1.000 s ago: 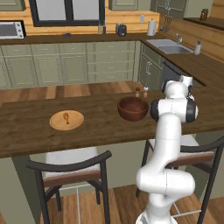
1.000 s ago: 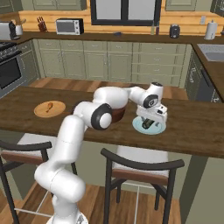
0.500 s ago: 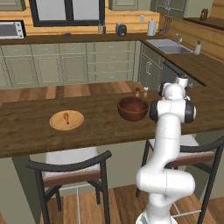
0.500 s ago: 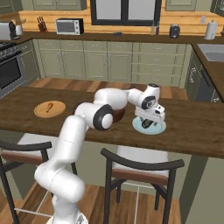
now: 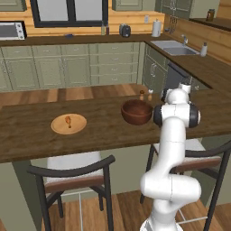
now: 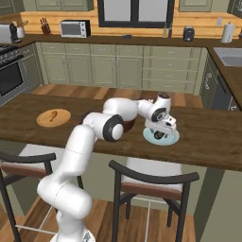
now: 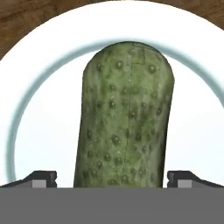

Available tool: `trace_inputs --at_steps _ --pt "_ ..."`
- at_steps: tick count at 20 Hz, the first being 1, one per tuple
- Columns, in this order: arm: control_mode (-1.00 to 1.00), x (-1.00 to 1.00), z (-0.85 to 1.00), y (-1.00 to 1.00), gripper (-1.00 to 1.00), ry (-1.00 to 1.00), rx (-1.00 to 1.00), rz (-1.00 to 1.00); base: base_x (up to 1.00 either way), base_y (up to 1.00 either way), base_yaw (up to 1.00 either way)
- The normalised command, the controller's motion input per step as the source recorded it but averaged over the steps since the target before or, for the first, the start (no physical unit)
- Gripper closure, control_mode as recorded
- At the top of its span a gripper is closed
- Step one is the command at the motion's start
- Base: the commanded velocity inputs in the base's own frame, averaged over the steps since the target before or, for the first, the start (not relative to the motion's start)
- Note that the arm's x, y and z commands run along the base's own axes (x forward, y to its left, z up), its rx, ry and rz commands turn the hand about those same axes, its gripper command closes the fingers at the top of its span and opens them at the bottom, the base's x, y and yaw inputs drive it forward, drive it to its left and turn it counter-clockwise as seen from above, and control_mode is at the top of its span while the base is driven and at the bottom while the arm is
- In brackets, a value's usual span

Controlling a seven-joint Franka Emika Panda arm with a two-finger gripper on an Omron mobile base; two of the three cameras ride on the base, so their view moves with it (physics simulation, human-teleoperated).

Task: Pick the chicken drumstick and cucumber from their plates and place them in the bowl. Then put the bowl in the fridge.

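Note:
The cucumber [image 7: 124, 118], dark green and bumpy, lies on a white plate [image 7: 39, 87] with a pale blue ring. My gripper [image 7: 113, 179] hangs open right over it, one fingertip [image 7: 43, 179] on each side of the cucumber. From the right base view the gripper [image 6: 160, 134] sits low on that plate [image 6: 175, 140] on the island counter. The reddish-brown bowl [image 5: 136, 111] stands just left of the hand. The chicken drumstick [image 5: 68, 120] rests on a tan wooden plate [image 5: 58, 127] further left. The fridge is out of view.
Two small shakers [image 5: 145, 94] stand behind the bowl. Dark chairs [image 6: 151, 182] are tucked under the island's near edge. The back counter carries a microwave [image 6: 74, 28], a kettle [image 6: 188, 33] and a sink [image 5: 175, 48].
The hand has sunk slightly toward the white plate and the cucumber. The jaws have stayed open and nothing else has moved.

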Motion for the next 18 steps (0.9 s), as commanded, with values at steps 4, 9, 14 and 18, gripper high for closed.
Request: trace_inputs --at_steps 4,9,14,18 --pt "-1.00 -0.01 -0.20 0.00 1.00 0.00 0.00 0.00 0.00 0.00 0.00" --pt "-1.00 -0.32 0.19 0.17 1.00 -0.09 0.00 0.03 0.00 0.00 0.00" --pt "-1.00 -0.54 0.95 0.62 1.00 -0.10 0.00 0.10 0.00 0.00 0.00" --pt "-1.00 -0.76 0.96 0.83 1.00 -0.01 0.00 0.17 0.00 0.00 0.00"
